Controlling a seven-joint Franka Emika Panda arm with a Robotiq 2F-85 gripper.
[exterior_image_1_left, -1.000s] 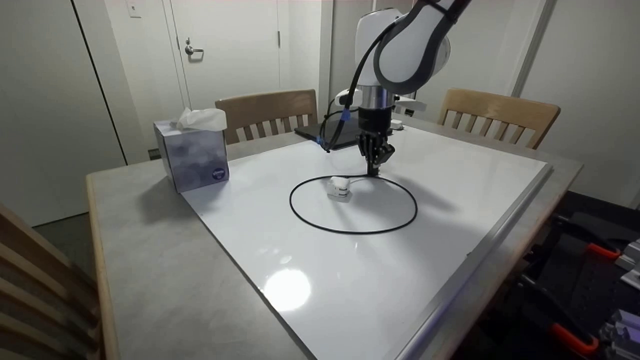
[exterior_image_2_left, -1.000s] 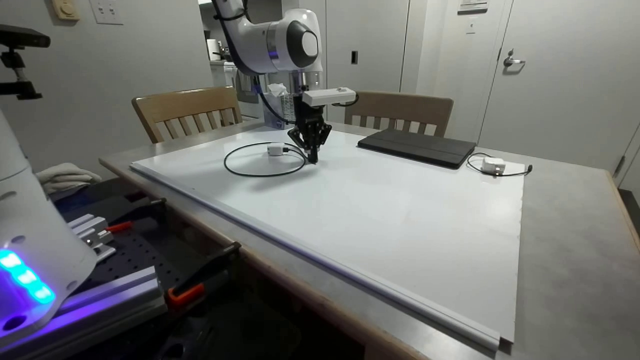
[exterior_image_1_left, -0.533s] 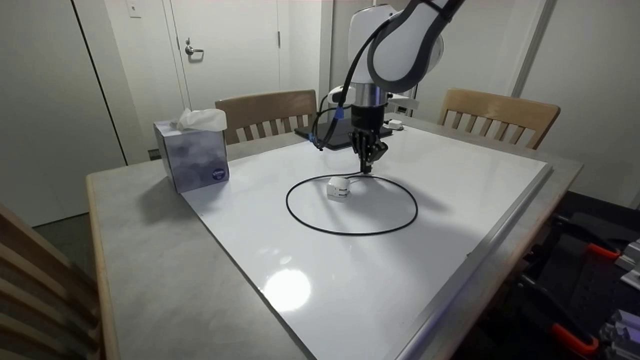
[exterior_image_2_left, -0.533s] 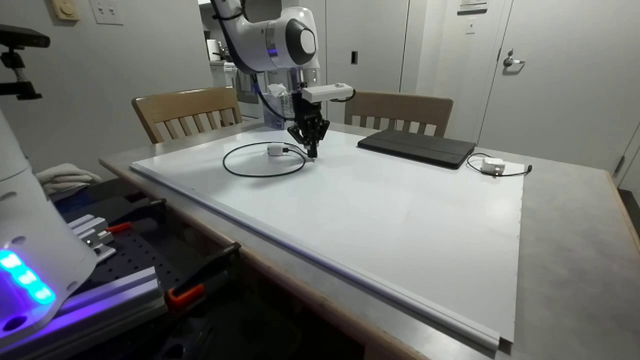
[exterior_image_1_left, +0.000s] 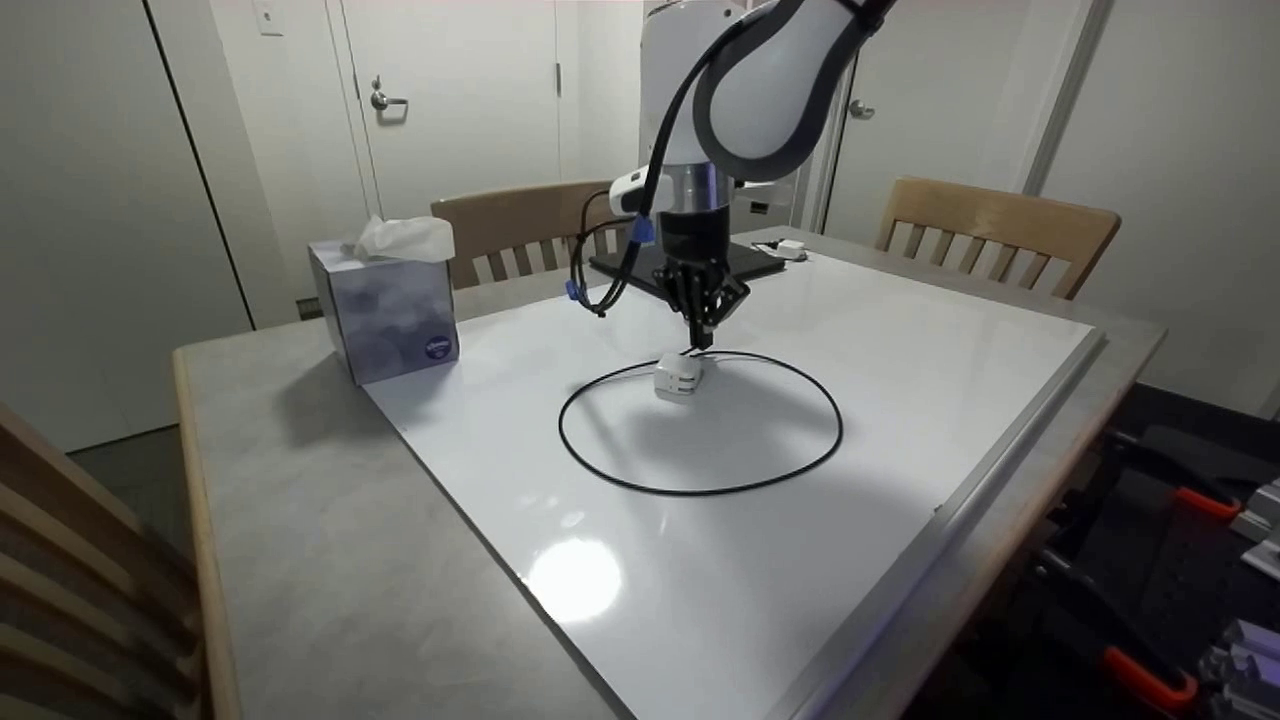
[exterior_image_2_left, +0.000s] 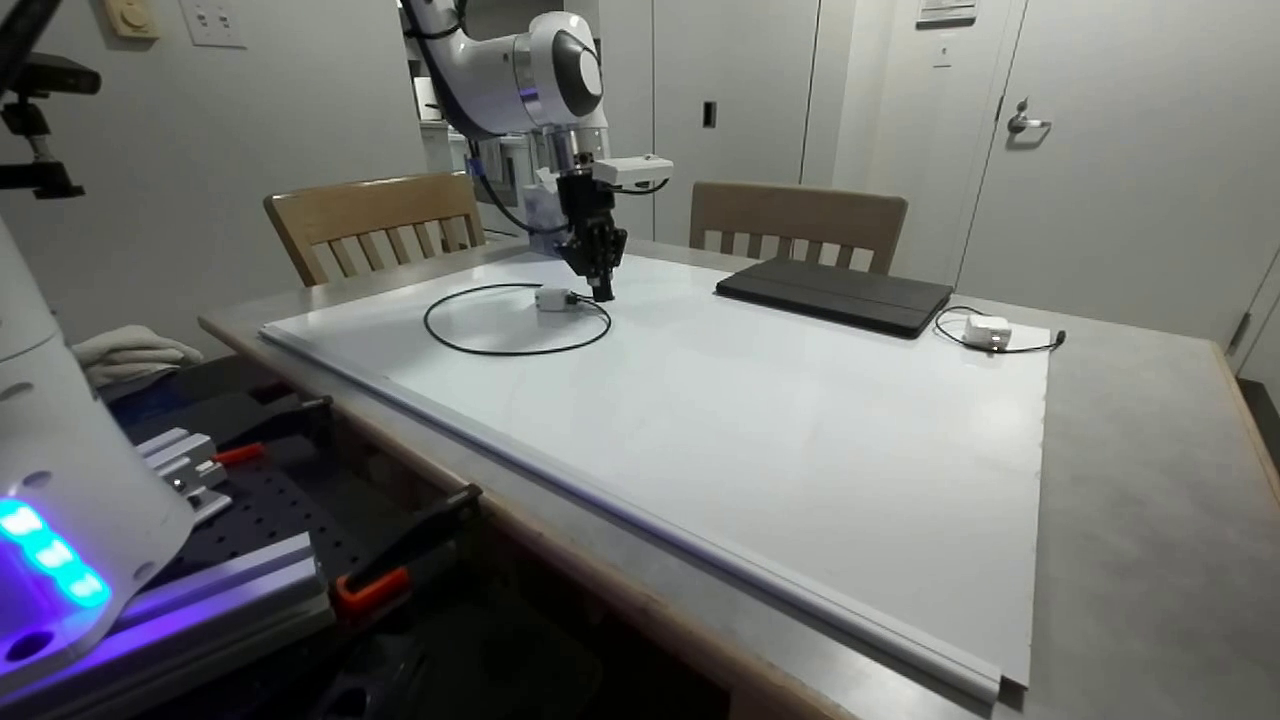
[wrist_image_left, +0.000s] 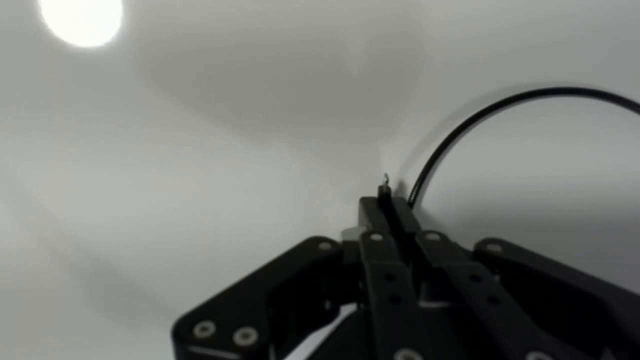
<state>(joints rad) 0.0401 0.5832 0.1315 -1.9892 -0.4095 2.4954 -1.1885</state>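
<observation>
While a tissue box (exterior_image_1_left: 388, 315) stands at left in an exterior view, the black cord (exterior_image_1_left: 697, 493) loops over the white board (exterior_image_1_left: 900, 380), a white adapter (exterior_image_1_left: 678, 374) sits inside the loop's far side, and just right of that the hand (exterior_image_1_left: 702, 344) grips the cord's end.

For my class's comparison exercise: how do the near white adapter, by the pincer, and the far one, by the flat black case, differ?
The near adapter sits by a wide cable loop; the far adapter has a small cable curl. The near adapter's cable end is gripped in the pincer; the far adapter's cable lies untouched. Both are white, with black cables.
</observation>
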